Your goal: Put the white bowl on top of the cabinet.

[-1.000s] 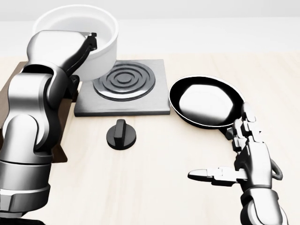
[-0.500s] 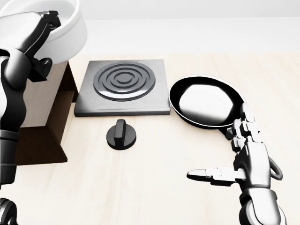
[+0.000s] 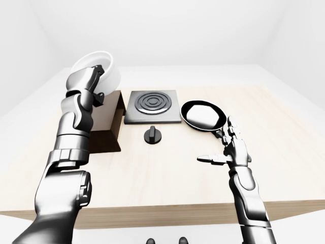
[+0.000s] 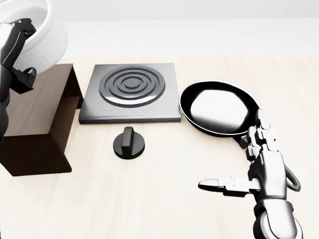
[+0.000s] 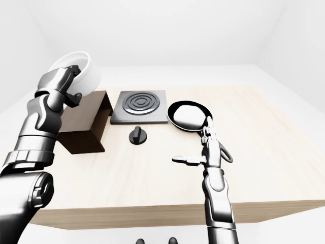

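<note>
Above the left end of the bench (image 3: 167,168), the left hand (image 5: 65,81) had its fingers closed over the rim of the white bowl (image 5: 81,68), holding it tilted in the air. Directly below and slightly right in the right-eye view sat the cabinet (image 4: 42,104), its flat top bare, so the bowl apparently needed lowering and levelling. I couldn't see inside the bowl. Off to the right, the right hand (image 4: 249,169) hovered spread and empty near the black pan (image 4: 219,107).

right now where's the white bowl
The white bowl is at upper left in the left-eye view, held up by the left hand above the brown cabinet, left of the hotplate.
</note>
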`<state>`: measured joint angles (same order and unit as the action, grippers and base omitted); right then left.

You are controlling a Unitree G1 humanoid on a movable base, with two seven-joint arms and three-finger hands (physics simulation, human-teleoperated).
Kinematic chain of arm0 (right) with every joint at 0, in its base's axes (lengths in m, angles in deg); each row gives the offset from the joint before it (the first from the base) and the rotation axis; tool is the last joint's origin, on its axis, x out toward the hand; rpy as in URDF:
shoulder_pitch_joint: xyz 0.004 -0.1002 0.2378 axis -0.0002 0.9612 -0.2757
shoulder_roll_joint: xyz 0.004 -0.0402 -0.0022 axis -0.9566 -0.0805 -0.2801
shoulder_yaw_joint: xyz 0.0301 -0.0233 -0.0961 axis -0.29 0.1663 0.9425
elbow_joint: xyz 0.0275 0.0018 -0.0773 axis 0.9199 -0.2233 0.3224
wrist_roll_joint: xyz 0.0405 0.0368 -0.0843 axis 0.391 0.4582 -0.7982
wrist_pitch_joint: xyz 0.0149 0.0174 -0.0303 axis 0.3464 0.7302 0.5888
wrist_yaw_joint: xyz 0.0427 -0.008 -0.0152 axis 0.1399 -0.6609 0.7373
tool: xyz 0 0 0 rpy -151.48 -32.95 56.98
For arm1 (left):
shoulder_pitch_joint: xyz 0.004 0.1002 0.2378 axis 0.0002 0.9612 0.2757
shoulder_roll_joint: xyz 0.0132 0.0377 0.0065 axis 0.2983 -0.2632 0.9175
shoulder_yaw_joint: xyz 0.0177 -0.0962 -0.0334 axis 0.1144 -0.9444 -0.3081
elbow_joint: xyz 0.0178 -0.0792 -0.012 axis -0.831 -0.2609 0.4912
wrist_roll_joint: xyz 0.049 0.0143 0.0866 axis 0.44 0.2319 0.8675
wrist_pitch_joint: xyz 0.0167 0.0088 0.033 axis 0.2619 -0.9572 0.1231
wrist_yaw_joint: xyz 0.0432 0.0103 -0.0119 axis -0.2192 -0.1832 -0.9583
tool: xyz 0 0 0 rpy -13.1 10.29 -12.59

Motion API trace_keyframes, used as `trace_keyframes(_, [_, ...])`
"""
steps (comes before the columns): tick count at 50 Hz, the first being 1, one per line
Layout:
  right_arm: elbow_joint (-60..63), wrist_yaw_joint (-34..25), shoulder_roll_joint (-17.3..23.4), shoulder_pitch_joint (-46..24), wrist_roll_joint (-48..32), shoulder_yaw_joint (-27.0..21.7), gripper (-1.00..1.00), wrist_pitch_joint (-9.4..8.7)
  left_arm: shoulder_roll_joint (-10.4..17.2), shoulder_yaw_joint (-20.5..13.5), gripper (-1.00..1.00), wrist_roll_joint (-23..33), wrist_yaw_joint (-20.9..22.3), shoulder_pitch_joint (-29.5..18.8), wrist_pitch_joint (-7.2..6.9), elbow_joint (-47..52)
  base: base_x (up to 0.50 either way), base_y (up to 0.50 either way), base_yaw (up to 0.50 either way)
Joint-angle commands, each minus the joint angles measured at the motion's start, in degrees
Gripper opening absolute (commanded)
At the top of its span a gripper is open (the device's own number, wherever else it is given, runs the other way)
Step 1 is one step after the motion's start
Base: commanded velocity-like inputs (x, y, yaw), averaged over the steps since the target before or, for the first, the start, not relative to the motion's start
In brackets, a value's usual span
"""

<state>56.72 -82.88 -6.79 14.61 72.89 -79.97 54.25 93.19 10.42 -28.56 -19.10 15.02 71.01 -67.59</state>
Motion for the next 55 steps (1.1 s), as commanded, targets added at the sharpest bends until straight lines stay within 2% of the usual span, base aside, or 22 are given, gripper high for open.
trace_keyframes(1, [-0.2,0.2,0.0,0.0,-0.2,0.1,1.00,0.35,2.5,-0.7,-1.00,-2.9,-7.6,-1.8,0.00,-5.9,0.00,0.00,0.00])
trace_keyframes(10, [-0.1,0.3,-0.1,0.1,-0.3,0.2,1.00,0.43,4.3,-0.9,-1.00,-5.3,-12.0,-2.8,0.00,-11.3,0.00,0.00,0.00])
trace_keyframes(11, [-0.1,0.3,-0.1,0.1,-0.3,0.2,1.00,0.44,4.3,-0.8,-1.00,-5.5,-12.2,-2.8,0.00,-11.5,0.00,0.00,0.00])
trace_keyframes(13, [-0.2,0.3,-0.1,0.1,-0.3,0.2,1.00,0.60,4.3,-0.8,-1.00,-6.6,-15.2,-3.5,0.00,-15.8,0.00,0.00,0.00])
trace_keyframes(23, [-1.4,0.4,0.0,-0.2,-0.5,0.2,1.00,1.33,4.8,0.0,-1.00,-9.0,-19.7,-3.8,0.00,-20.4,0.00,0.00,0.00])
trace_keyframes(36, [-0.5,0.4,-0.1,0.1,-0.6,0.4,1.00,0.72,4.8,0.7,-1.00,-10.5,-22.3,-3.8,0.00,-23.6,0.00,0.00,0.00])
trace_keyframes(40, [-0.5,0.4,-0.2,0.1,-0.6,0.4,1.00,0.71,4.9,1.0,-1.00,-10.4,-24.6,-4.1,0.00,-25.4,0.00,0.00,0.00])
trace_keyframes(55, [-1.4,0.5,-0.1,-0.3,-0.7,0.3,1.00,1.13,4.1,1.6,-1.00,-11.4,-25.6,-4.2,0.00,-27.6,0.00,0.00,0.00])
